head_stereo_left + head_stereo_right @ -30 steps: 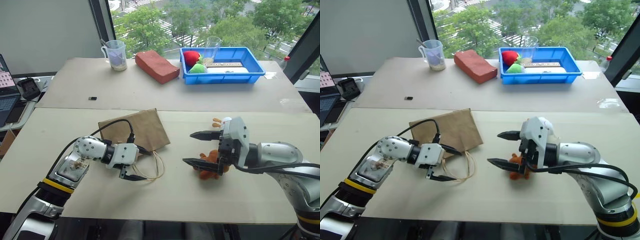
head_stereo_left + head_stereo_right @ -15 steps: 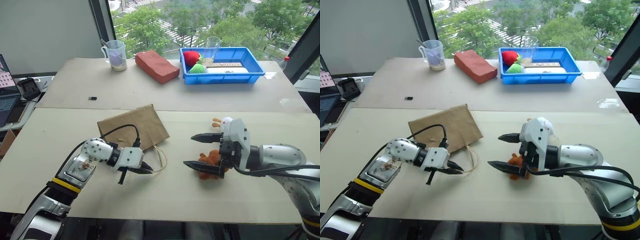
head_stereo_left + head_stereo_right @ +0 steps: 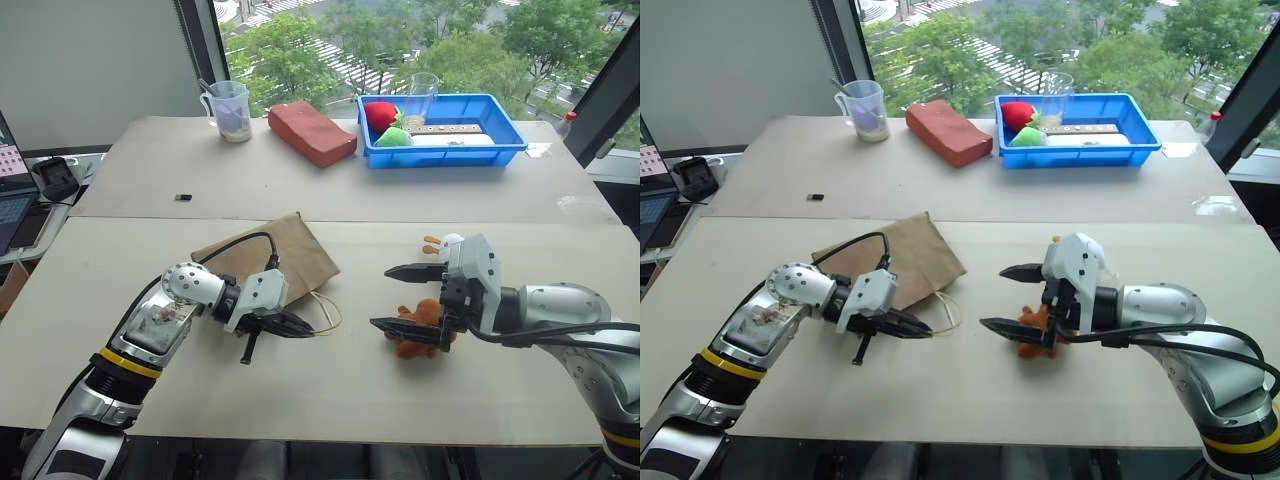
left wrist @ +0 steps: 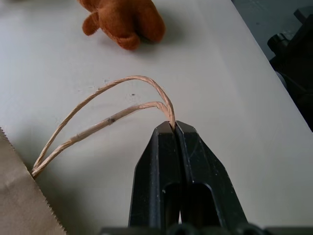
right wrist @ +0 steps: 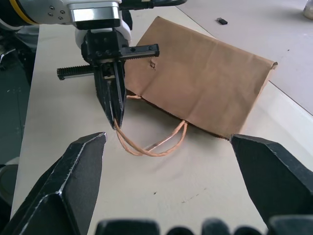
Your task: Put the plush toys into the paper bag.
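Near the front table's middle, left side: left gripper point(image 3: 305, 331), fingers pressed together, pinching the two pale cord handles point(image 4: 105, 120) of the paper bag point(image 3: 268, 256) at the top of their loops. Forearm lies low over the table, angled inward toward the robot's right; wrist bent, gripper pointing across and slightly downward.

Paper bag: brown, lying flat on the table point(image 3: 330, 400), mouth edge facing the robot, cords drawn out from that edge toward the gripper tips.

Right side: right gripper point(image 3: 398, 298), fingers spread wide with nothing between them, held above the table and pointing toward the bag and the left gripper. Forearm comes in level from the right edge.

Brown plush toy point(image 3: 420, 330): on the table just below and behind the lower right finger, partly covered by the gripper. White plush toy with orange ears point(image 3: 440, 242): just behind the right gripper body, mostly hidden.

Open room: bare table surface between the two grippers and along the front edge. A seam separates the front table from a second table behind it.

Rear table: red brick-shaped block point(image 3: 312, 132), clear measuring cup point(image 3: 230, 108), blue tray point(image 3: 480, 150) holding red and green round toys point(image 3: 388, 122), a clear glass beside them. Small dark item point(image 3: 183, 197) near the seam, well apart from the bag.
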You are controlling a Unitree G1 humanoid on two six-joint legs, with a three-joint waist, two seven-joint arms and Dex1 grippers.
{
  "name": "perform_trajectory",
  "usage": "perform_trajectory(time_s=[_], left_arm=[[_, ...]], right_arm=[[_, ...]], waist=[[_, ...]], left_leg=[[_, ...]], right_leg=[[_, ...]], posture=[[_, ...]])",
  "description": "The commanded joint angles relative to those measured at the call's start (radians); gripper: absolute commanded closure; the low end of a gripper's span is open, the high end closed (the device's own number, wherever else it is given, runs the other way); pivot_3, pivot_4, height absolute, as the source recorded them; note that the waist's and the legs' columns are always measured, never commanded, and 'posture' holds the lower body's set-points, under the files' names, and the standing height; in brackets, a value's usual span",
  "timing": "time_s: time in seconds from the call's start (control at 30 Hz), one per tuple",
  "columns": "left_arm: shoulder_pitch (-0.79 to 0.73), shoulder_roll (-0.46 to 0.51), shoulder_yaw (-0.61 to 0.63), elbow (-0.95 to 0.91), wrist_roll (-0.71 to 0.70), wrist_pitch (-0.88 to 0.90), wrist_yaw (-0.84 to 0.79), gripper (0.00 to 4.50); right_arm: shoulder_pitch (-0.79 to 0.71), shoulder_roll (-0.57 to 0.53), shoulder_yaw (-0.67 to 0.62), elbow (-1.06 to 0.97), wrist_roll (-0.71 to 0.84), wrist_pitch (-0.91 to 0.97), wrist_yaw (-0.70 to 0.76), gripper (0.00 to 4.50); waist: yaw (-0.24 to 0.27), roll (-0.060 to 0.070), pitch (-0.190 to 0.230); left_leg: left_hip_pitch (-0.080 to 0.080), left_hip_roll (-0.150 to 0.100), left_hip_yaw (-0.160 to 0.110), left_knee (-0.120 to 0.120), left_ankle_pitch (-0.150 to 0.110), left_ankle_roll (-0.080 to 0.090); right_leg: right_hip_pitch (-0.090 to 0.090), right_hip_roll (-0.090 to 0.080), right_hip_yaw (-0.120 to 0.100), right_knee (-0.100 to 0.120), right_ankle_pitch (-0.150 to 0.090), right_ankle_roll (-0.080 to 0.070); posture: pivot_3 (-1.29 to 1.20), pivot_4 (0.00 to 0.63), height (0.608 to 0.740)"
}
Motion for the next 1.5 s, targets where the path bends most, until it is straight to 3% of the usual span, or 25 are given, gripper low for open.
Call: perform_trajectory(time_s=[0.03, 0.23, 0.43, 0.73, 0.83, 1.0, 1.07, 1.27, 1.5], left_arm=[[0.018, 0.05, 0.022, -0.021, 0.01, -0.066, -0.044, 3.25], [0.011, 0.021, 0.027, -0.018, 0.003, -0.061, 0.01, 0.44], [0.023, -0.048, -0.001, -0.079, 0.005, 0.035, 0.087, 0.44], [0.01, -0.045, -0.073, -0.038, 0.078, 0.063, 0.086, 0.44], [0.008, -0.051, -0.081, -0.029, 0.086, 0.056, 0.075, 1.19], [0.003, -0.061, -0.085, -0.02, 0.086, 0.054, 0.067, 3.67], [0.002, -0.061, -0.087, -0.016, 0.088, 0.052, 0.062, 4.43], [-0.035, -0.073, -0.044, 0.002, 0.038, 0.092, 0.053, 4.43], [-0.155, -0.049, 0.153, 0.01, -0.204, 0.377, 0.047, 4.43]], right_arm=[[-0.017, 0.002, -0.003, -0.013, 0.001, -0.031, 0.014, 0.0], [-0.022, 0.007, 0.003, -0.006, -0.006, -0.032, 0.021, 0.0], [-0.026, 0.01, 0.007, 0.003, -0.014, -0.034, 0.019, 0.0], [-0.01, 0.013, 0.0, -0.011, -0.013, -0.029, 0.004, 0.0], [-0.008, 0.014, -0.002, -0.014, -0.012, -0.026, -0.005, 0.0], [-0.002, 0.014, -0.006, -0.026, -0.004, -0.019, -0.018, 0.0], [0.0, 0.013, -0.006, -0.03, -0.002, -0.018, -0.022, 0.0], [-0.014, 0.011, -0.009, -0.038, 0.013, 0.0, -0.038, 0.0], [-0.016, 0.04, 0.046, 0.002, -0.033, -0.026, -0.056, 0.0]], waist=[[0.0, 0.0, 0.0], [0.007, 0.0, 0.0], [0.003, 0.0, 0.0], [0.003, 0.0, 0.0], [0.004, 0.0, 0.0], [0.004, 0.0, 0.0], [0.003, 0.0, 0.0], [0.005, 0.0, 0.0], [0.0, 0.0, 0.0]], left_leg=[[0.0, 0.0, 0.0, 0.0, 0.0, 0.0], [0.0, 0.0, 0.0, 0.0, 0.0, 0.0], [0.0, 0.0, 0.0, 0.0, 0.0, 0.0], [0.0, 0.0, 0.0, 0.0, 0.0, 0.0], [0.0, 0.0, 0.0, 0.0, 0.0, 0.0], [0.0, 0.0, 0.0, 0.0, 0.0, 0.0], [0.0, 0.0, 0.0, 0.0, 0.0, 0.0], [0.0, 0.0, 0.0, 0.0, 0.0, 0.0], [0.0, 0.0, 0.0, 0.001, 0.0, 0.0]], right_leg=[[0.0, 0.0, 0.0, 0.0, 0.0, 0.0], [0.001, 0.0, 0.0, 0.0, 0.0, 0.0], [0.0, 0.0, 0.0, 0.0, 0.0, 0.0], [0.0, 0.0, 0.0, 0.0, 0.0, 0.0], [0.0, 0.0, 0.0, 0.0, 0.0, 0.0], [0.0, 0.0, 0.0, 0.0, 0.0, 0.0], [0.0, 0.0, 0.0, 0.0, 0.0, 0.0], [0.0, 0.0, 0.0, 0.0, 0.0, 0.0], [0.0, 0.0, 0.0, 0.0, 0.0, 0.0]], posture=[[0.0, 0.15, 0.74], [0.0, 0.15, 0.74], [0.0, 0.15, 0.74], [0.0, 0.15, 0.74], [0.0, 0.15, 0.74], [0.0, 0.15, 0.74], [0.0, 0.15, 0.74], [0.0, 0.15, 0.74], [0.0, 0.15, 0.74]])
